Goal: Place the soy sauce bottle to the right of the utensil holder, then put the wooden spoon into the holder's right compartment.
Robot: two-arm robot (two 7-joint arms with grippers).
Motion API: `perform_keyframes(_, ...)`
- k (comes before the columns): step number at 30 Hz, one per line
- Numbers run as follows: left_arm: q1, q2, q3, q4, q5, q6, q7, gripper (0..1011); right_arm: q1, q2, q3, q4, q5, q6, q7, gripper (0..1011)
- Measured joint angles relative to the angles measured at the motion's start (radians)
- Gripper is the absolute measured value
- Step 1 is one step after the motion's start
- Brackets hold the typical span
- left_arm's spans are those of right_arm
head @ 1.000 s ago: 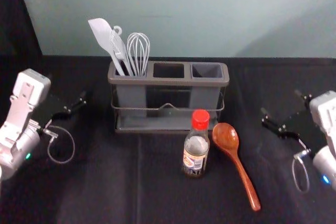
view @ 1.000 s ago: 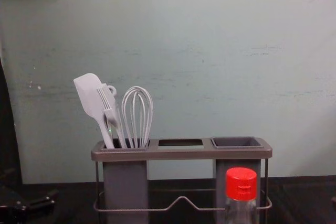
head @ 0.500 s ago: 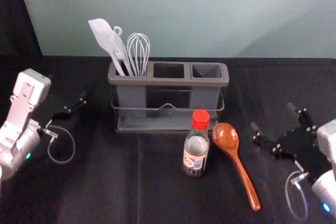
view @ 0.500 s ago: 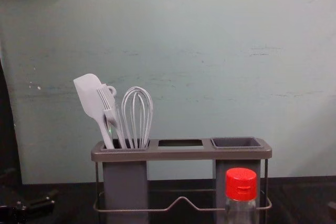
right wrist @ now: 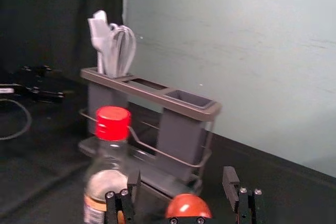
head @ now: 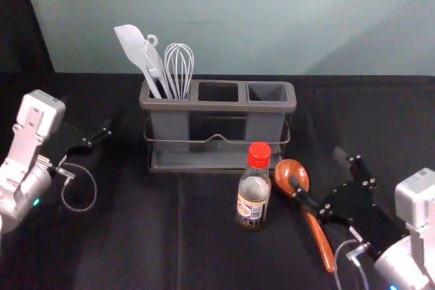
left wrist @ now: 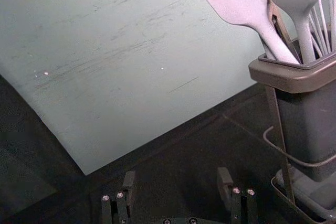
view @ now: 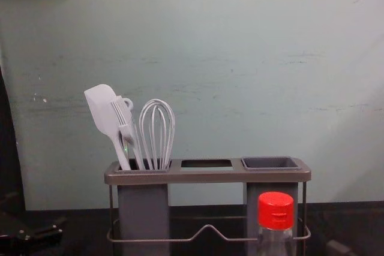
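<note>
- The right gripper (head: 317, 168) is wide apart and has nothing in it; one finger passes over the spoon (head: 321, 239), and I cannot tell if it touches.
- The bottle (head: 253, 195) stands upright before the right end of the holder (head: 217, 106), outside the jaws. To take it seems the step in hand.
- For this, the jaws should move towards the table's left edge, high enough to not push the spoon, until one finger is on each side of the bottle.
- A grip on the body, under the red cap, should be more steady; too low or crooked an approach could tip it.
- Then it should be lifted upright over the spoon and set flat past the holder's right end, nearer the table's far edge, before letting go.
- The spoon lies with its handle towards the table's near right corner; the right compartment (head: 265, 127) is free for it.
- The left gripper (left wrist: 177, 177) is idle, its fingers well apart, towards the table's left edge.
</note>
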Motion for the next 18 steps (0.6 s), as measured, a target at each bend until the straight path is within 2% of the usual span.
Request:
perform_keyframes(9, 0.000, 0.000, 0.000, 0.000, 0.000, 0.000, 0.000, 1000, 0.002, -0.042, -0.021, -0.011, -0.001, -0.008, 0.047, 1003)
perform_keyframes(18, 0.000, 0.000, 0.000, 0.000, 0.000, 0.000, 0.000, 1000, 0.048, -0.104, -0.041, 0.011, 0.022, -0.006, 0.107, 1003)
